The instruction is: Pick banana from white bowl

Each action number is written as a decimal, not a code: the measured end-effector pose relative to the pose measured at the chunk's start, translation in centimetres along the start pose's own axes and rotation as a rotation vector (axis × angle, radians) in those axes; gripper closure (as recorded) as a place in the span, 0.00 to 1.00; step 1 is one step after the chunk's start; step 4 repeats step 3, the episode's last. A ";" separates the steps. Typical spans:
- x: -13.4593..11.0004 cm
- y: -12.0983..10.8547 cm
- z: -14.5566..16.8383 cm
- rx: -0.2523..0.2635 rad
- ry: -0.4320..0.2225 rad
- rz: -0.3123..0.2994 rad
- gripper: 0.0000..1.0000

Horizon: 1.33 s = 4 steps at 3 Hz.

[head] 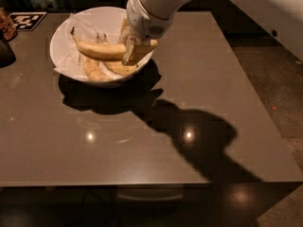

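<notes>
The white bowl (64, 30), lined with crumpled white paper, stands at the table's far left. My gripper (134, 48) reaches down over the bowl's right rim and is shut on the right end of the long pale-yellow banana (97, 49). The banana lies level, lifted above the other fruit, its dark stem tip pointing left. Two shorter bananas (94, 70) stay in the bowl beneath it.
The brown table (156, 126) reaches right and toward the front edge. A black-and-white marker tag (26, 20) lies at the far left corner. A dark object (5, 51) stands at the left edge. My arm's shadow falls across the table's middle.
</notes>
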<state>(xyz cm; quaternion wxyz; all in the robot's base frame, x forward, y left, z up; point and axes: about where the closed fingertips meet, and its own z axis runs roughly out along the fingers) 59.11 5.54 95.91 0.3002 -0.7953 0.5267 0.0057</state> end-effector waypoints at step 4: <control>-2.5 5.8 -4.3 0.036 0.077 0.093 1.00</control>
